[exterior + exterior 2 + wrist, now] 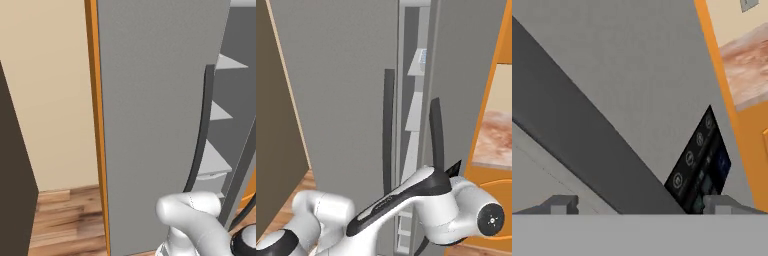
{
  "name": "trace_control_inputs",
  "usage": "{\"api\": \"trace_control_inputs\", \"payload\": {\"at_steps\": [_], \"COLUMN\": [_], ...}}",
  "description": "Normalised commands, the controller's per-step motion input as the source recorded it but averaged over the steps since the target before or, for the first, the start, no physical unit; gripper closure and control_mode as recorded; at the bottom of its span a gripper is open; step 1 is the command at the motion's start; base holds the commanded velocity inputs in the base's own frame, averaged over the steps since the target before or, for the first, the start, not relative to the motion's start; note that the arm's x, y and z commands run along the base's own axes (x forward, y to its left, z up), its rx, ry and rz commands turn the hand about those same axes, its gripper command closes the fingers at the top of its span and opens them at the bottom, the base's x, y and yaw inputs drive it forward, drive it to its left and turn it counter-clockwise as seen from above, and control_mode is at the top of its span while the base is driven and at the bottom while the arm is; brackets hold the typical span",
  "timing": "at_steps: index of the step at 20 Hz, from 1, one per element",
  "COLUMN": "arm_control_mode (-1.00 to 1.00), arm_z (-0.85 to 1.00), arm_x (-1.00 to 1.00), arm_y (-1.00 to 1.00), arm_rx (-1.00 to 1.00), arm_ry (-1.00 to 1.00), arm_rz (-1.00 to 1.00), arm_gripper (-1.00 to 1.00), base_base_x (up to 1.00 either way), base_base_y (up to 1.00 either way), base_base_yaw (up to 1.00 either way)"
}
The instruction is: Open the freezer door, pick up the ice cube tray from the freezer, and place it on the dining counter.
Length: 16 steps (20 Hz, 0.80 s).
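The grey freezer stands close in front of me. One door is ajar, and light grey inner shelves show past its dark curved handle. In the right base view both handles flank the gap. A small pale blue-white piece on an upper shelf looks like the ice cube tray. My gripper is open close to the door, and a broad dark band runs down between its fingertips. The dining counter is out of view.
A dark control panel sits on the freezer's face. Orange cabinetry with a marbled surface stands to the right. An orange panel edge, a beige wall and wood floor lie to the left, with a dark panel beside them.
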Motion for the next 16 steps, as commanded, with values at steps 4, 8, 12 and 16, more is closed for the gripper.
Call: {"api": "trace_control_inputs", "payload": {"at_steps": [4, 8, 12, 16], "arm_control_mode": [-1.0, -1.0, -1.0, -1.0], "arm_z": [0.06, 0.46, 0.93, 0.78], "arm_x": [-0.99, -0.95, -0.94, -0.13], "arm_y": [-0.92, -0.56, 0.48, 1.0], "arm_rx": [-0.07, -0.03, -0.17, -0.55], "arm_ry": [0.2, 0.09, 0.09, 0.13], "arm_rz": [-0.05, -0.06, -0.25, -0.16], "arm_gripper": [-1.0, -1.0, -1.0, -1.0], "base_base_x": [0.0, 0.0, 0.0, 0.0], "base_base_y": [0.0, 0.0, 0.0, 0.0], "base_base_yaw": [0.0, 0.0, 0.0, 0.0]}}
